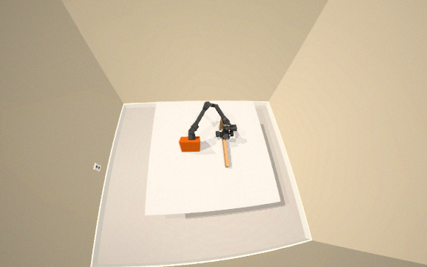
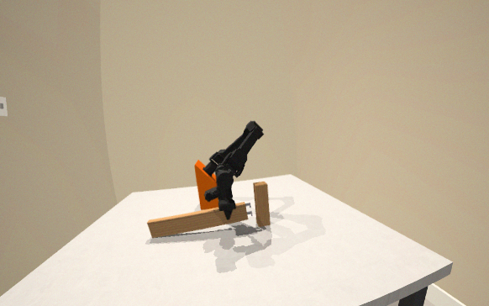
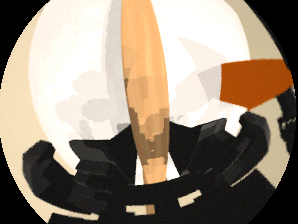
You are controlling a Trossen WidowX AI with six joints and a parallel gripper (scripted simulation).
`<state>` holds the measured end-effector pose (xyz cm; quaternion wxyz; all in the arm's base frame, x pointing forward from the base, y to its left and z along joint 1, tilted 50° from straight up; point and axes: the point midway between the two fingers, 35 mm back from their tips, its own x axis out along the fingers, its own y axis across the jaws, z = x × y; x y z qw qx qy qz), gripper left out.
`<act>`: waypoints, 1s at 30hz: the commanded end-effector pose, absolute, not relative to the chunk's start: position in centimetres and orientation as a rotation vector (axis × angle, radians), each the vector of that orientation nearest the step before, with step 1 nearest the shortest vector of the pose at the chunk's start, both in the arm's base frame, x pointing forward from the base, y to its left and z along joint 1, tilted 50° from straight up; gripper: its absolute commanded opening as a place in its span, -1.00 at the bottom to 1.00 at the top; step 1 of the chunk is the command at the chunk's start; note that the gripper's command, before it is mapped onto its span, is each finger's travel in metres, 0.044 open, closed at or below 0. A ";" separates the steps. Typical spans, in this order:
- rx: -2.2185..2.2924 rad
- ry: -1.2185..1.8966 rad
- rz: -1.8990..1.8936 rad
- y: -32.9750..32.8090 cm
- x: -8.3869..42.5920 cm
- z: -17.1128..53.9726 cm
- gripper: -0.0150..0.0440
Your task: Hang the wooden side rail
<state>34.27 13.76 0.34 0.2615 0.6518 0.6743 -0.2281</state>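
Observation:
The wooden side rail (image 1: pixel 226 155) (image 2: pixel 189 223) (image 3: pixel 144 60) is tilted, its hook end raised off the table and its far end down on the table at the left in the exterior view. Two steel hooks (image 2: pixel 249 209) stick out of the raised end, a small gap short of the upright headboard post (image 2: pixel 262 206) (image 1: pixel 221 125). My gripper (image 2: pixel 228 213) (image 3: pixel 154 162) is shut on the rail near its hook end, one finger on each side. The slot and pins of the post are hidden in all views.
The orange base block (image 1: pixel 190 144) (image 2: pixel 206 189) (image 3: pixel 252 82) of the arm stands to one side of the rail. The white table (image 1: pixel 176 191) (image 2: pixel 105 269) carries everything; its edge (image 2: pixel 424 273) shows at the right in the exterior view.

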 end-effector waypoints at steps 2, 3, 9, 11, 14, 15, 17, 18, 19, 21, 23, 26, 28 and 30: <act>1.773 1.814 -0.606 13.7 34.8 0.7 -0.49; 1.773 1.814 -0.606 13.7 34.8 0.7 -0.49; 1.773 1.814 -0.606 13.7 34.8 0.8 -0.49; 1.773 1.814 -0.606 13.8 34.8 0.8 -0.49; 1.773 1.814 -0.606 13.8 34.8 0.8 -0.49; 1.773 1.814 -0.606 13.8 34.7 0.8 -0.49; 1.773 1.814 -0.606 13.8 34.7 0.8 -0.49; 1.773 1.814 -0.606 13.8 34.7 0.8 -0.49; 1.773 1.814 -0.606 13.8 34.7 0.8 -0.49; 1.773 1.814 -0.606 13.8 34.7 0.9 -0.49; 1.773 1.814 -0.606 13.8 34.6 0.9 -0.49; 1.773 1.814 -0.606 13.8 34.6 0.9 -0.49; 1.773 1.814 -0.606 13.8 34.6 1.0 -0.49; 1.773 1.814 -0.606 13.8 34.6 1.0 -0.49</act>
